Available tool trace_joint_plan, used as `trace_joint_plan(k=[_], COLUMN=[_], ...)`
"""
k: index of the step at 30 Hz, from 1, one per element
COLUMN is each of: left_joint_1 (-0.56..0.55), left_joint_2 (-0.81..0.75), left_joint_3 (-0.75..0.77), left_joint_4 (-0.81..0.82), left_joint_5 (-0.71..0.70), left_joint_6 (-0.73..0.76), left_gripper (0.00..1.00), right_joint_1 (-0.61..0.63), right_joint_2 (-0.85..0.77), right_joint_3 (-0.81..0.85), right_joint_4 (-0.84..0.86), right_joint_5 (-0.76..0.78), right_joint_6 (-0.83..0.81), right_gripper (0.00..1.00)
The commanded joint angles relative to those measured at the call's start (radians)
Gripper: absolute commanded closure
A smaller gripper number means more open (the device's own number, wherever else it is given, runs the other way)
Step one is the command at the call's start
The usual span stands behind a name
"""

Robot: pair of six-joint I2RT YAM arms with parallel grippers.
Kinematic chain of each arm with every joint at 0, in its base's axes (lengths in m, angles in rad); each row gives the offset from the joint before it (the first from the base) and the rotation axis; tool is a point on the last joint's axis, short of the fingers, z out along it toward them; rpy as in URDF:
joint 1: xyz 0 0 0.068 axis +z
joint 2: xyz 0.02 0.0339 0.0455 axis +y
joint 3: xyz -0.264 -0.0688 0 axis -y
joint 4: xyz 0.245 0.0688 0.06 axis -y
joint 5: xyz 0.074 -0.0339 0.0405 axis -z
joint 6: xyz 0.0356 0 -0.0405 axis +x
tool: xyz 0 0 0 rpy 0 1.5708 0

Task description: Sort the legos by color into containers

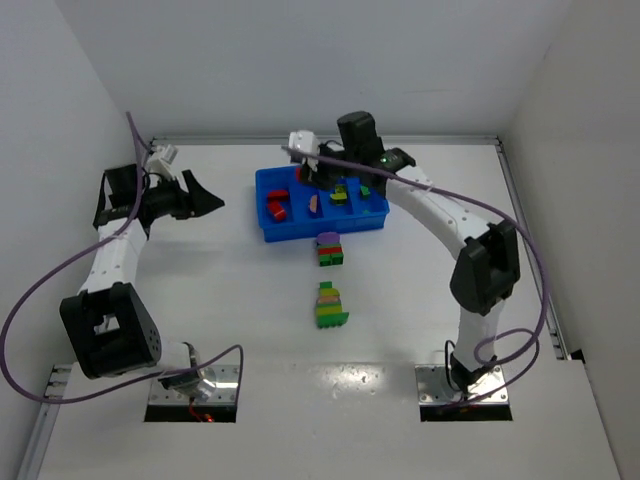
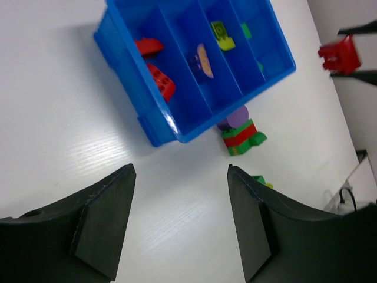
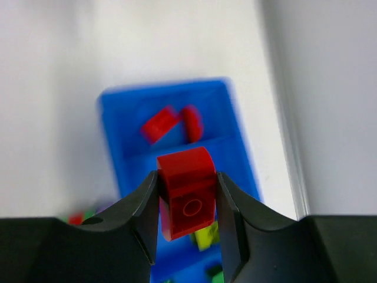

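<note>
The right gripper [image 3: 187, 180] is clamping a red brick [image 3: 188, 200] between its two fingers, which are pressing on the brick's opposite sides. The brick is hanging in the air above the blue tray [image 1: 300, 232], near the tray's far side. The pictures do not settle which compartment is lying directly under it. Two more red bricks [image 1: 277, 205] are lying in the tray's leftmost compartment. A pink and purple piece [image 1: 315, 203] is sitting in the second, a yellow-green brick [image 1: 341, 195] in the third and a green brick [image 1: 365, 190] in the fourth.

On the table just in front of the tray, a stack [image 1: 329, 249] of purple, red and green bricks is standing. A second stack [image 1: 329, 306] of pink, yellow-green and green bricks is standing further toward the arm bases.

The right arm is reaching from its base up and across to the left, its elbow raised and its wrist over the tray. The left gripper [image 2: 181, 177] is hovering well to the left of the tray with its jaws apart and nothing between them. The left arm is bending at the elbow and pointing toward the tray.
</note>
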Motion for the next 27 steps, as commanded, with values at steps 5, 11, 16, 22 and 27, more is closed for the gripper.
trace_joint_plan(k=[5,11,16,22,27], left_joint_1=[0.063,0.063,0.072,0.072,0.072], left_joint_2=[-0.05,-0.013,-0.004,0.006,0.006], left_joint_3=[-0.004,-0.004,-0.004,-0.004,-0.004], left_joint_4=[0.093,0.112,0.13,0.139,0.139], left_joint_5=[0.05,0.07,0.079,0.088,0.097], left_joint_6=[-0.065,-0.085,-0.094,-0.103,-0.113], left_gripper=[0.31,0.31,0.31,0.31,0.31], right_joint_1=[-0.027,-0.008,-0.008,-0.008,-0.008], right_joint_2=[0.272,0.452,0.516,0.559,0.57], right_joint_3=[0.293,0.446,0.47,0.479,0.47], right_joint_4=[0.4,0.489,0.509,0.509,0.509], right_joint_5=[0.022,0.059,0.078,0.069,0.088], right_joint_6=[0.832,0.938,0.957,0.957,0.957], right_gripper=[0.99,0.99,0.99,0.95,0.71])
